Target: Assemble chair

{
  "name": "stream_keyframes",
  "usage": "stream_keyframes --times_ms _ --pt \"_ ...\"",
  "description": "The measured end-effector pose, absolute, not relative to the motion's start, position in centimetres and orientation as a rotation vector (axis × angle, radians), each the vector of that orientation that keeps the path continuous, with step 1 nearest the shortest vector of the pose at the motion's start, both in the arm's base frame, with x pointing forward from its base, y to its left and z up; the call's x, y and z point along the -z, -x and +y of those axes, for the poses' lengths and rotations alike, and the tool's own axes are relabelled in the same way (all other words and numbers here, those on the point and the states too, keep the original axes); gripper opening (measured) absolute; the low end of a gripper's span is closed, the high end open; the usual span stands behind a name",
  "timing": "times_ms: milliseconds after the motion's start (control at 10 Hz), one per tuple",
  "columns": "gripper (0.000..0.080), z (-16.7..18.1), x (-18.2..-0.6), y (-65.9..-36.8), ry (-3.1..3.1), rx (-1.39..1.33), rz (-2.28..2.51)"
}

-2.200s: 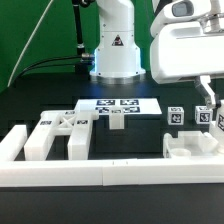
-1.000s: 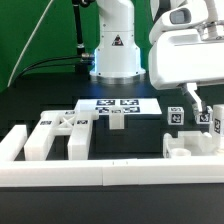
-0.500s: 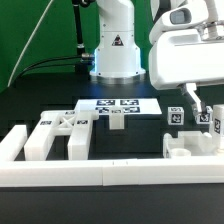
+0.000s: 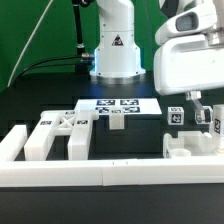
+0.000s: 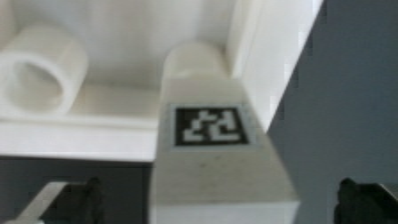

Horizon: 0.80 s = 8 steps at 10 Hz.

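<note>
The chair lies in loose white tagged parts. In the exterior view, one frame of two joined bars and a separate bar lie at the left and a small block [image 4: 116, 121] stands by the middle. A hollow block [image 4: 190, 144] sits at the right, with two small tagged posts [image 4: 175, 117] behind it. My gripper [image 4: 205, 112] hangs over the rightmost post. In the wrist view a white tagged post [image 5: 214, 125] runs between my dark fingers [image 5: 68, 200]. The gripper [image 5: 217, 205] is open, with a gap on each side of the post.
The marker board [image 4: 118, 103] lies flat behind the small block. A long low white border rail [image 4: 100, 176] runs along the front edge. The robot base [image 4: 115, 50] stands at the back centre. A round hollow in a white part [image 5: 45, 80] shows beside the post.
My gripper has stayed nearly in place over the rightmost tagged post. That post has moved down and a little left.
</note>
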<state>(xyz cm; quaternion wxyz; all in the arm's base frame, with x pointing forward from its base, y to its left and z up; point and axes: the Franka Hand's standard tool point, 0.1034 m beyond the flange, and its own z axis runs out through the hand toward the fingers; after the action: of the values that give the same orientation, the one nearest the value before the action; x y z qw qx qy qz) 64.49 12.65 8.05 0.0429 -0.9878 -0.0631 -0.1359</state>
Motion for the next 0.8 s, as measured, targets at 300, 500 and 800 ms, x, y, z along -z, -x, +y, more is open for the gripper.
stream_keyframes --times_ms 300,500,800 --pt "0.0649 10.7 -8.2 -64.7 3.045 0.11 -0.234" --pt "0.0649 10.5 -8.1 -64.6 3.048 0.106 -0.178" --pt "0.0348 10.5 -8.1 -64.6 3.048 0.098 -0.004"
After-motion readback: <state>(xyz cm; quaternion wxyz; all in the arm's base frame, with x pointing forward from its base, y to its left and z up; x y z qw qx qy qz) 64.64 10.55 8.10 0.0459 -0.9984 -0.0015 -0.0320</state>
